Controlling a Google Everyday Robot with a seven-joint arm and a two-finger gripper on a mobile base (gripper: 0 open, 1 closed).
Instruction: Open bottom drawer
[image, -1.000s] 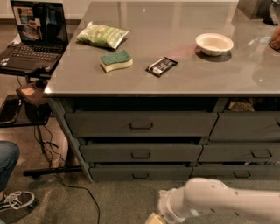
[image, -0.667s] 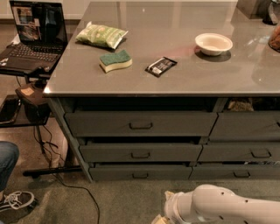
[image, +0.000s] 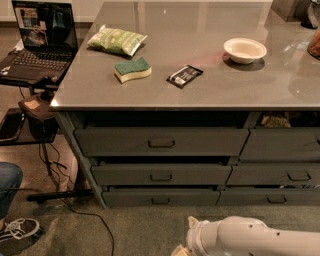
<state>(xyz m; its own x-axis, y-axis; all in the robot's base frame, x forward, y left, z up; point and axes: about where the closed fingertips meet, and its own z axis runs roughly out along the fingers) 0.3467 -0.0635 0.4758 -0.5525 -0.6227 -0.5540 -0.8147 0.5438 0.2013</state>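
My white arm (image: 255, 237) is low at the near edge. My claw (image: 180, 250) is at its left end, mostly cut off, but it is fully open. Behind it, the bottom drawer (image: 130, 198) is lowest in the left stack. The counter (image: 200, 95) above holds a sponge (image: 132, 69) and a bowl (image: 244, 50).

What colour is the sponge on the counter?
Sponge is green over yellow, camera view; claw at bottom edge.
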